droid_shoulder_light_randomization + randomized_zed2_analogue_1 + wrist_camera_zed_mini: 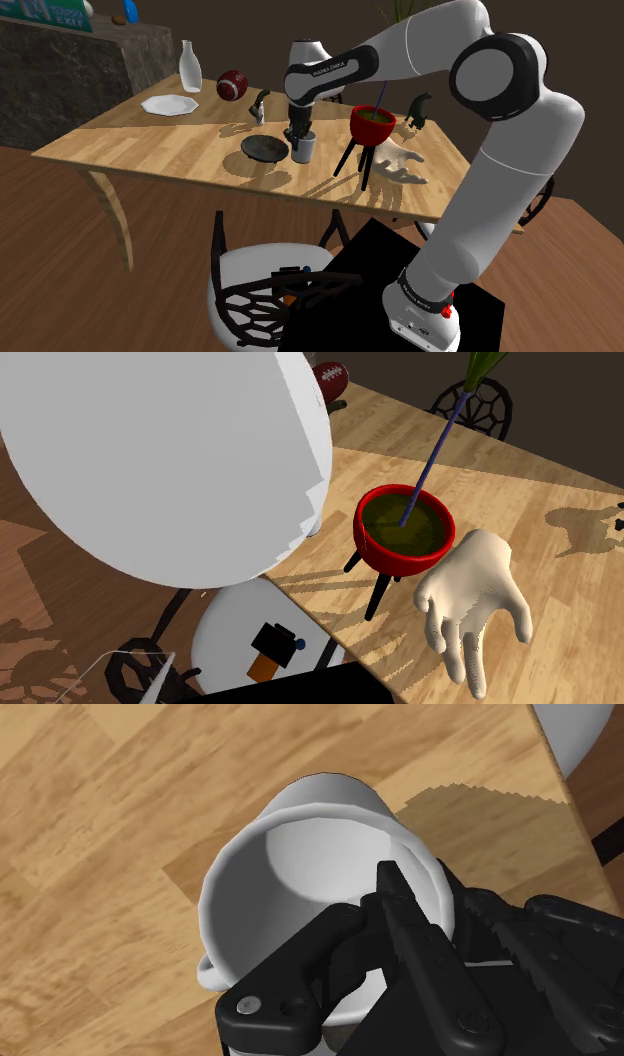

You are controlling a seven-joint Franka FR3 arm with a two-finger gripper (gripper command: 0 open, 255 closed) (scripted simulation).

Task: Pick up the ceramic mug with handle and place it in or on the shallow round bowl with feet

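Note:
A white mug [303, 149] stands near the middle of the wooden table [150, 150] in the shoulder view, right beside a dark shallow round bowl [264, 147] on its left. My black gripper [300, 134] comes down on the mug from above and is shut on its rim. In the wrist view one finger [392, 894] reaches inside the mug [300, 854] and the other presses the outer wall, with part of the handle [205, 972] showing low at the side. I cannot tell whether the mug's base touches the table.
A red pot on black legs [370, 122] [403, 530] with a plant stalk stands just right of the mug, and a white hand sculpture [400, 165] [475, 602] lies beyond it. A plate [168, 104], bottle [190, 68], football [232, 85] and dark figurines [261, 103] sit farther back. A chair [265, 285] stands at the near edge.

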